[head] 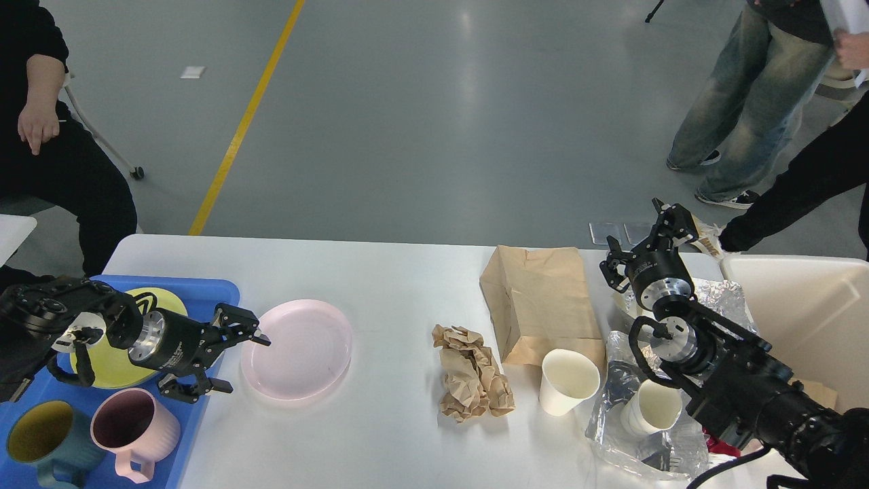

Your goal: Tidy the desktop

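The white desktop (394,285) spans the view. My left gripper (239,360) is open at the left edge of a pink plate (299,348), one finger over the rim and one below it at the tray's edge. A crumpled brown paper ball (472,373), a flat brown paper bag (540,302), a white paper cup (569,382) and a second cup (653,407) on crinkled foil and plastic (645,435) lie on the right half. My right gripper (655,241) is open and empty, raised above the back right edge.
A blue tray (204,299) at the left holds a yellow plate (112,360), a pink mug (136,428) and a teal mug (37,441). A cream bin (801,305) stands at the right. People stand or sit beyond the table.
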{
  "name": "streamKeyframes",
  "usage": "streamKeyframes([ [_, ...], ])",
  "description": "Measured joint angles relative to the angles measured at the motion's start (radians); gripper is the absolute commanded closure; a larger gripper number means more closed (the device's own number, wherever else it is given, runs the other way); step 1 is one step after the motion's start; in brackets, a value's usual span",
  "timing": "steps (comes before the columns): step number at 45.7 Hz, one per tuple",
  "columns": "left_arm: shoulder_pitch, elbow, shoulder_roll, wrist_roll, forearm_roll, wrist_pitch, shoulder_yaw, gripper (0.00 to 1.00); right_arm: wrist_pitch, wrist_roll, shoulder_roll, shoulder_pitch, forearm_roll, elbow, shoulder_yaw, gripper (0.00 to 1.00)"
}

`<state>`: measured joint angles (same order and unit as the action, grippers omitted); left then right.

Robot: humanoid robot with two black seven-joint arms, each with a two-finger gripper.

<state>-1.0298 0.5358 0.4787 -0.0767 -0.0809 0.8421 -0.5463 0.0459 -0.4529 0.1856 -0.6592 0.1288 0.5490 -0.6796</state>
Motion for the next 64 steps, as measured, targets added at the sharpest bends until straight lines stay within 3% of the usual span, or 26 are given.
streamKeyframes([
  [35,0.056,-0.039,-0.003,0.000,0.010,-0.030,0.017,0.04,0.000,0.000,0.000,0.000,0.000,-0.001,0.000,0.00],
  [43,0.059,-0.039,-0.009,-0.004,0.010,-0.057,0.017,0.16,0.000,0.000,0.000,0.000,0.000,-0.001,0.000,0.00],
  [57,0.060,-0.037,-0.011,-0.004,0.013,-0.043,0.014,0.45,0.000,0.000,0.000,0.000,0.000,-0.001,0.000,0.00],
  [64,0.060,-0.037,-0.010,-0.005,0.013,-0.023,0.014,0.49,0.000,0.000,0.000,0.000,0.000,-0.001,0.000,0.00],
])
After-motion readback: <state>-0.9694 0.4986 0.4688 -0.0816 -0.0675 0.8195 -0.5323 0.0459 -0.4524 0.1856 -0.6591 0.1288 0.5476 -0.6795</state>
